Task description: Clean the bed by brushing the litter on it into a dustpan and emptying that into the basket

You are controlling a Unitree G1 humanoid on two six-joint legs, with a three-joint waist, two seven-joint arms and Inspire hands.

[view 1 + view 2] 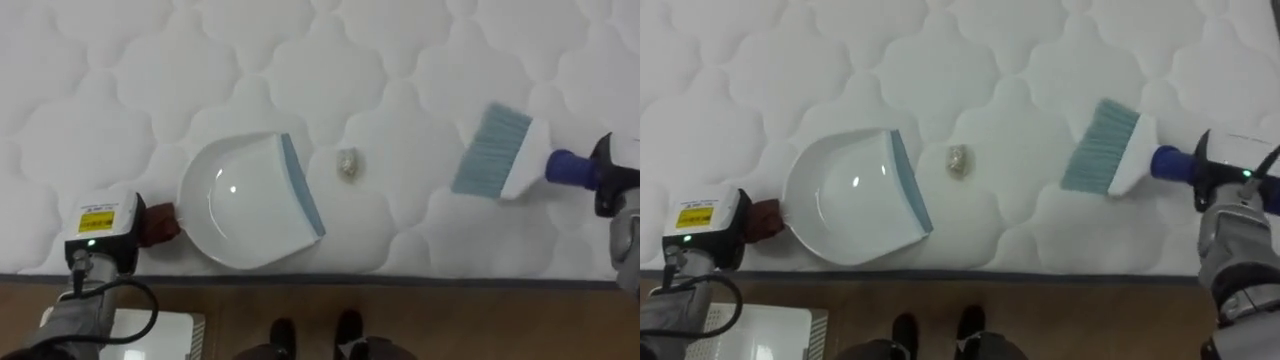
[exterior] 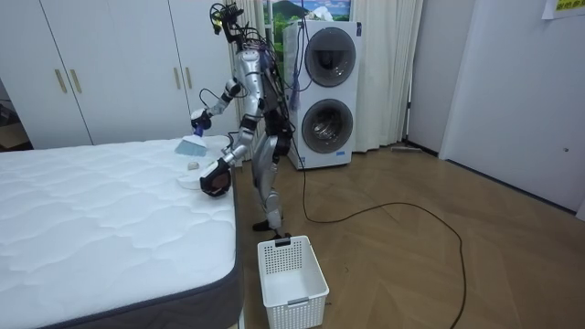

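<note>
The robot stands on the wood floor at the bed's (image 1: pixel 300 60) long edge, bent a little over it, with a white basket (image 2: pixel 297 309) on the floor by its feet. Just inside that edge lies a white dustpan (image 1: pixel 245 205), flat on the mattress, its blue lip turned to the robot's right. The left hand (image 1: pixel 158 225) holds the pan's red-brown handle. Just beyond the lip, apart from it, sits a small pale crumb (image 1: pixel 348 164). Farther right, well clear of the crumb, is a brush (image 1: pixel 500 152), its blue-grey bristles slanting toward the crumb. The right hand (image 1: pixel 1215 175) is wrapped round its blue handle. Past the bed stand white wardrobes (image 2: pixel 110 73) and two stacked washers (image 2: pixel 327 91).
</note>
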